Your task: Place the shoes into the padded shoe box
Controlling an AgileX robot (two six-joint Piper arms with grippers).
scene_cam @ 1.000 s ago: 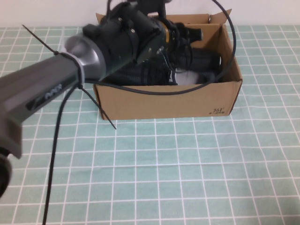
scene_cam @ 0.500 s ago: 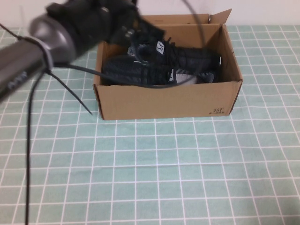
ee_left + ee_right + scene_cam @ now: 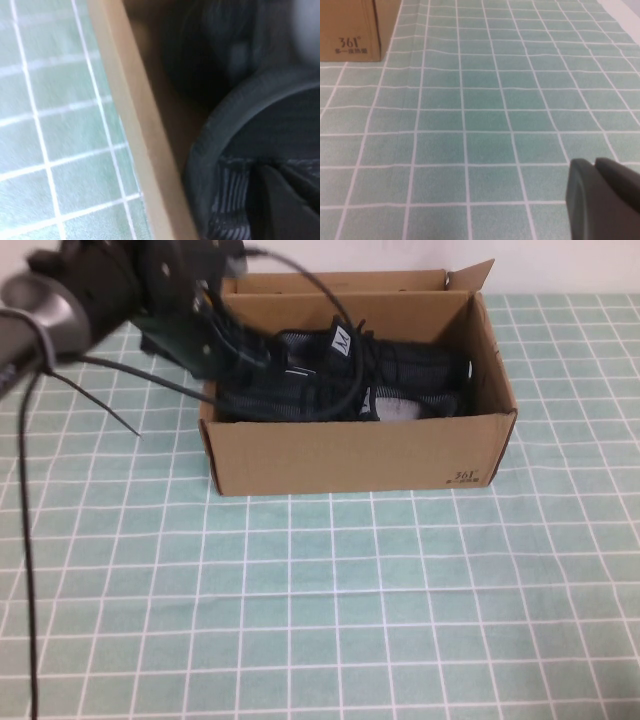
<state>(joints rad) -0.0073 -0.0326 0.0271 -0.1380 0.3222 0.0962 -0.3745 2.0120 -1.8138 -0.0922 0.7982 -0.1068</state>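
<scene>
Left gripper point(image 3: 215, 335) at box's point(image 3: 350, 455) left wall, fingers hidden behind wrist so grip unclear, black shoes point(image 3: 340, 380) inside box, right gripper point(image 3: 602, 200) low over cloth point(image 3: 470, 125), only partly seen.

The left arm point(image 3: 60, 300) was grey and black, trailing black cables; the right gripper point(image 3: 602, 200) showed dark grey plastic.

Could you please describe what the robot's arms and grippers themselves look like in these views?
The left arm has a glossy grey-silver link ending in a bulky black wrist housing, with thin black cables looping off it and a cable tie around the link; the left gripper is matte black. Of the right gripper, only a dark grey, rounded, matte finger shows, above the green checked tablecloth.
</scene>
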